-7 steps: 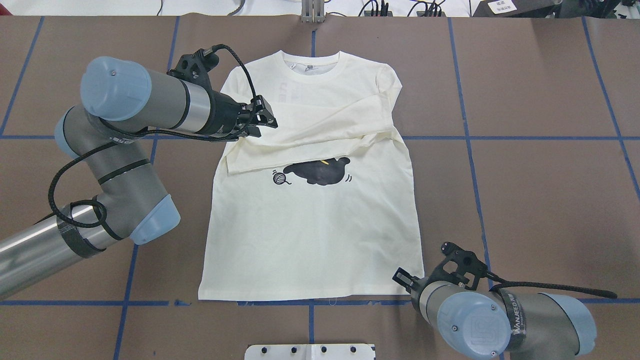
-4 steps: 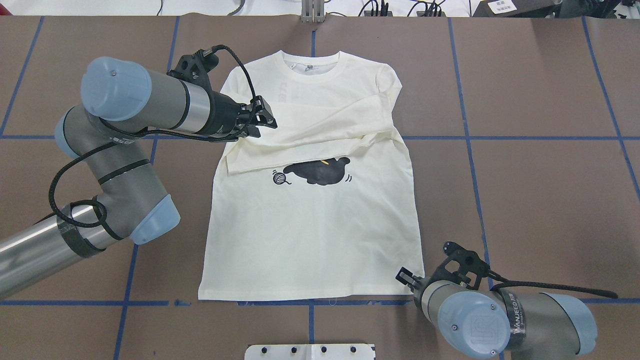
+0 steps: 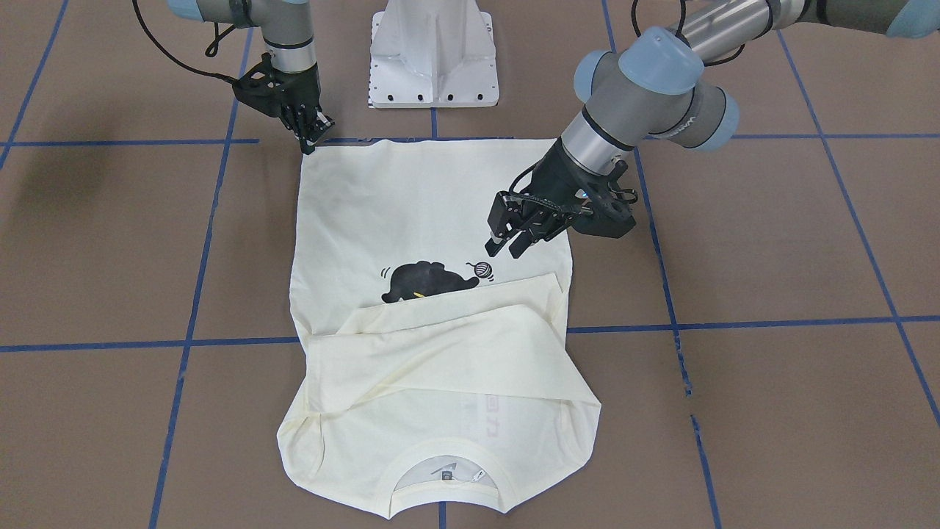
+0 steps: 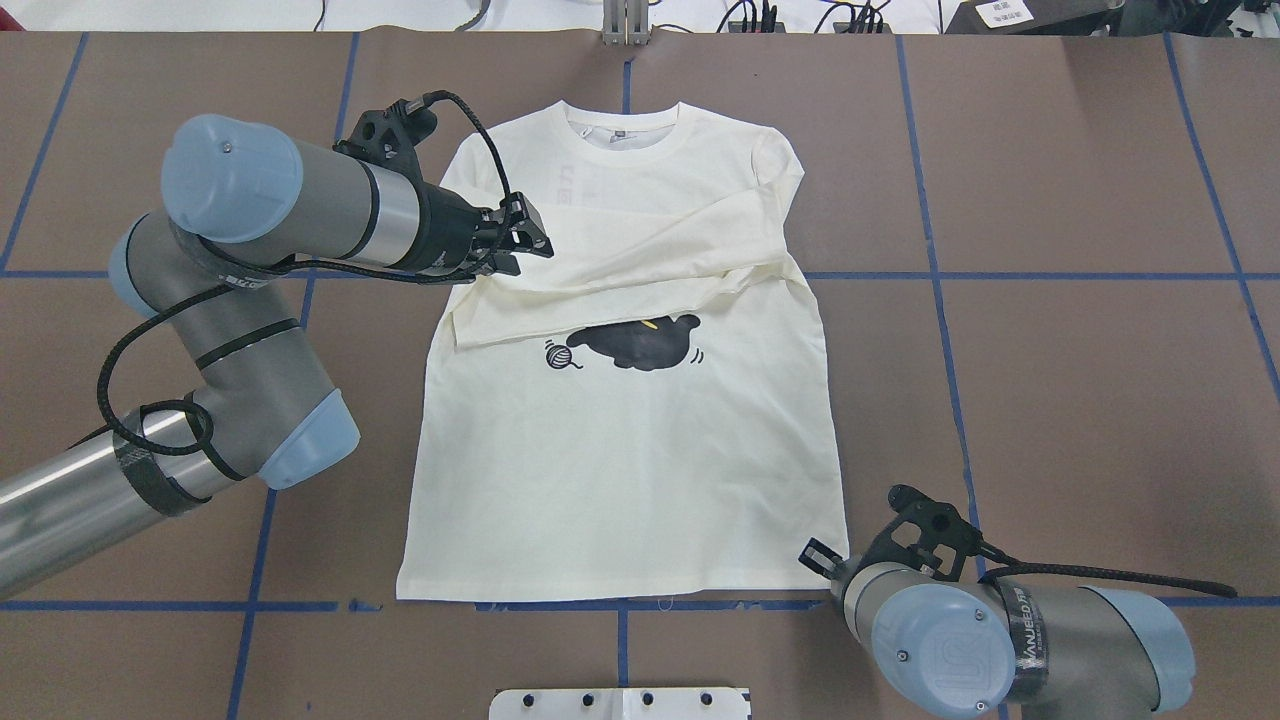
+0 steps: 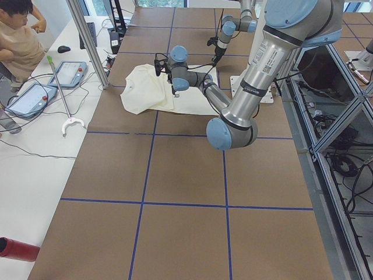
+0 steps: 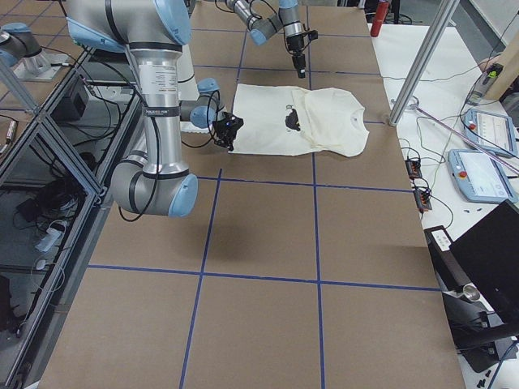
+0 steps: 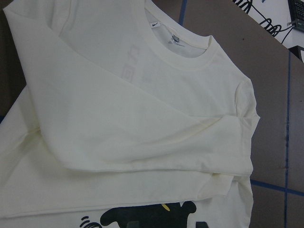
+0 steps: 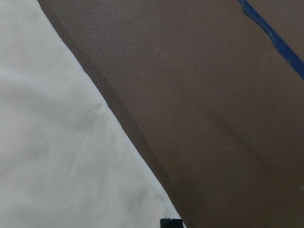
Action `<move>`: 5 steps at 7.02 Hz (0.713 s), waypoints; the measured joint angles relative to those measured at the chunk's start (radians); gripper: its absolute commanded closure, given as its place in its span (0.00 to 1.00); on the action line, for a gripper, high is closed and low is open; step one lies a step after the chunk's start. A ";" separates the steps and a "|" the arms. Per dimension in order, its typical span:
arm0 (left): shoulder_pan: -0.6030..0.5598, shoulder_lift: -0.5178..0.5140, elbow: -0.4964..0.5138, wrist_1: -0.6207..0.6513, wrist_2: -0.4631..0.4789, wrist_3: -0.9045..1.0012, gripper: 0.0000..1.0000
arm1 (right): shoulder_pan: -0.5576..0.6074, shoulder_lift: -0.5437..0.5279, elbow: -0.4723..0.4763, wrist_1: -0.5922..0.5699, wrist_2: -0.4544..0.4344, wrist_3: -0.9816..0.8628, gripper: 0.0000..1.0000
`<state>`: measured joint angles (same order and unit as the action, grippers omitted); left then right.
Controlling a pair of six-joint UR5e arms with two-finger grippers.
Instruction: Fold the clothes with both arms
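Shirt [image 4: 640, 470] under open left end effector [image 3: 504, 250], right end effector [image 3: 311, 142] at hem, state unclear

Silver-grey tube arms [image 4: 80, 500], light-blue joint caps [image 4: 232, 178] (small screws [image 4: 226, 146]), black cables [image 4: 101, 385], black claws [image 3: 505, 248]

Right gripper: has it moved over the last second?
Yes, slightly. In the overhead view the right gripper has drifted a little rightward near the shirt's hem corner, toward the vertical blue tape line beside it.
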<state>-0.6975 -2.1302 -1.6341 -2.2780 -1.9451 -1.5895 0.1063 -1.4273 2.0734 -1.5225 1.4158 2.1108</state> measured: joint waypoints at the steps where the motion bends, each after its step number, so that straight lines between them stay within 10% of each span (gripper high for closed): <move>1: 0.000 0.001 0.001 0.001 0.000 -0.001 0.46 | 0.000 -0.003 0.003 -0.001 0.000 0.000 1.00; 5: 0.077 0.168 -0.173 0.227 0.151 -0.053 0.44 | 0.020 -0.037 0.097 0.000 0.017 -0.013 1.00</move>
<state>-0.6200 -1.9620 -1.8071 -2.0506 -1.7938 -1.6423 0.1260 -1.4640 2.1704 -1.5223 1.4327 2.0981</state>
